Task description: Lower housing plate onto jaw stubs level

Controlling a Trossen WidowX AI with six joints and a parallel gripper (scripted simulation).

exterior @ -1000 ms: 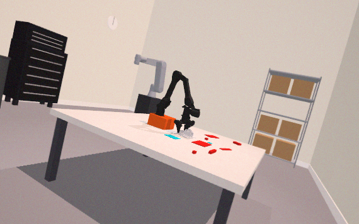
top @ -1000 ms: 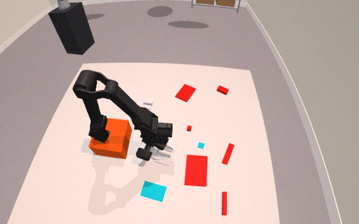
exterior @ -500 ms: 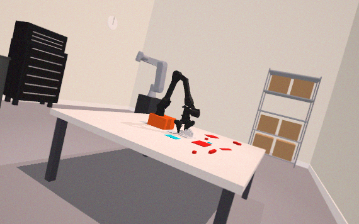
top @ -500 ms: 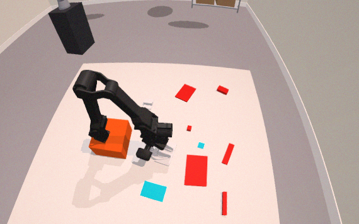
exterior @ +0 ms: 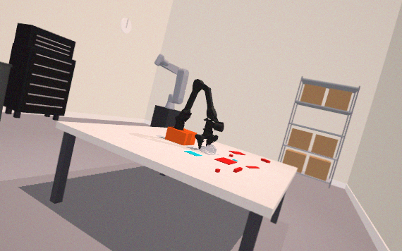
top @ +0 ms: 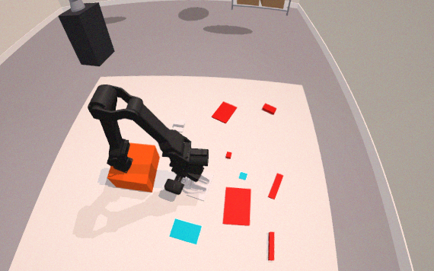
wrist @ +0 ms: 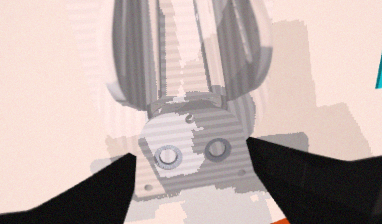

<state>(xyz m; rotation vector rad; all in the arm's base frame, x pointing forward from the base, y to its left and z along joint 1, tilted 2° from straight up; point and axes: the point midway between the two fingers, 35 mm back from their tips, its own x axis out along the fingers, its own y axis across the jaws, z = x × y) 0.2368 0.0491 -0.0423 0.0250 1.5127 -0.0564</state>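
The pale grey housing plate lies between the two black fingertips in the wrist view, its side edges against them. My gripper is shut on it. Two ringed holes, a left one and a right one, show round pin ends inside. The left jaw and right jaw run away from the plate, spaced apart, their stubs hidden under or behind its far edge. In the exterior view the grey jaws stand low at the table. Whether the plate sits level or fully down, I cannot tell.
An orange block stands by the arm's base. A cyan sheet lies nearby, with a large red sheet and several small red pieces farther out. A small pale part lies behind the arm.
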